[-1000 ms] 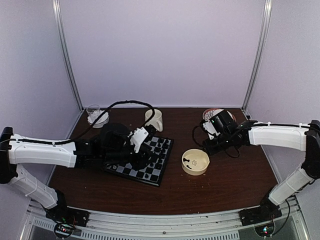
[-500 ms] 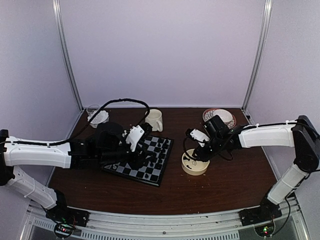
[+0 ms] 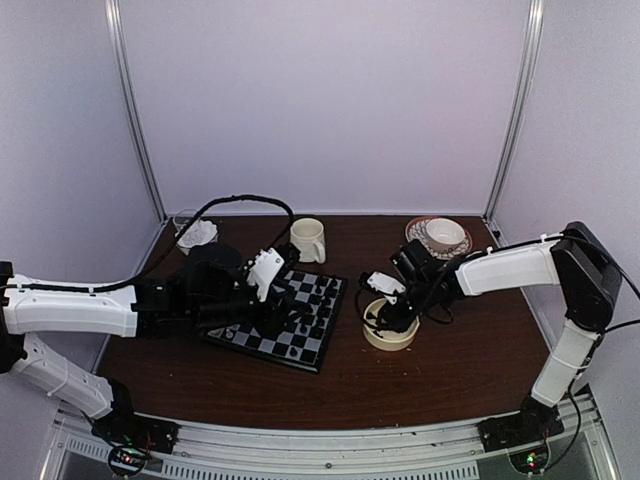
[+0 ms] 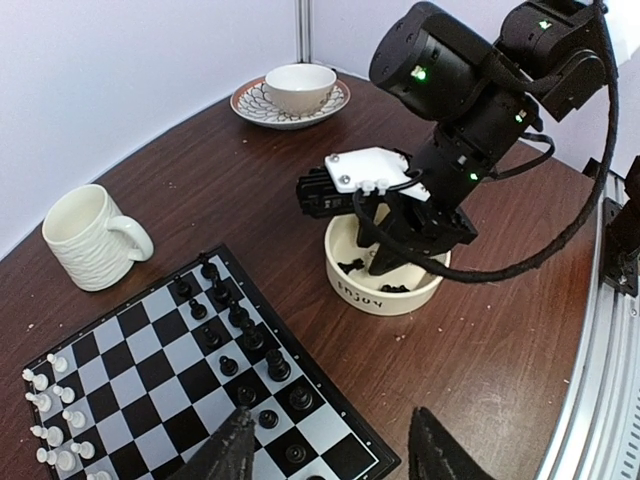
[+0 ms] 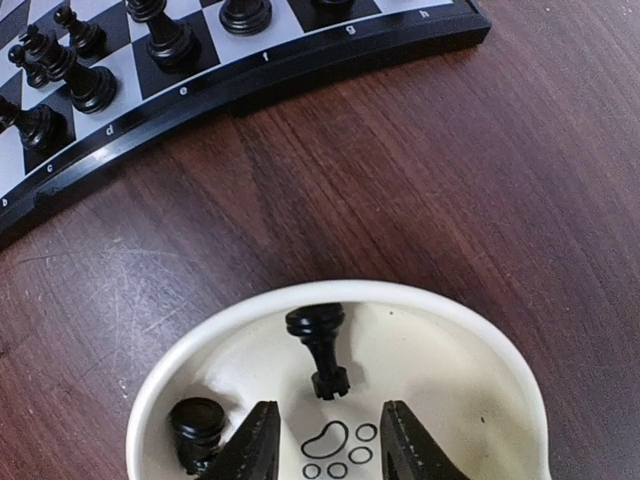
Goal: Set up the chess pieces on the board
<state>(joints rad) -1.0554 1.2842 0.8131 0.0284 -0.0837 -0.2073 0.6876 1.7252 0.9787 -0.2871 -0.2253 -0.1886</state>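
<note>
Two black chess pieces [image 5: 318, 350] show in the cream bowl [image 5: 340, 293] in the right wrist view. One lies on its side near the middle of the bowl's floor. The other sits against the wall on the left of that view, just beside one finger. The right fingers [image 5: 252, 445] reach down into this bowl and stand narrowly apart, holding nothing. A printed paw mark [image 5: 335, 440] shows on the bowl's floor in the gap between them, and the lying piece is just ahead of the tips, untouched. The bowl stands on the brown tabletop [image 3: 450, 370], near the right edge of the chessboard [image 3: 300, 345] and apart from it.

On the board, more black pieces stand in two uneven rows along the side nearest the bowl. The white pieces [image 4: 45, 420] stand in two rows along the opposite side. The left arm stretches across the board from the left. The left fingers [image 4: 232, 450] hang above the board's corner on the bowl side, spread wide with nothing between them and touching no piece.

A cream ribbed mug [image 3: 308, 240] stands on the tabletop just beyond the board's far edge, its handle turned towards the right. A cup [image 4: 300, 85] sits on a patterned saucer [image 4: 250, 103] at the back right, well apart from the bowl. A clear glass dish [image 3: 195, 232] holding something white stands at the back left, beyond the left arm
</note>
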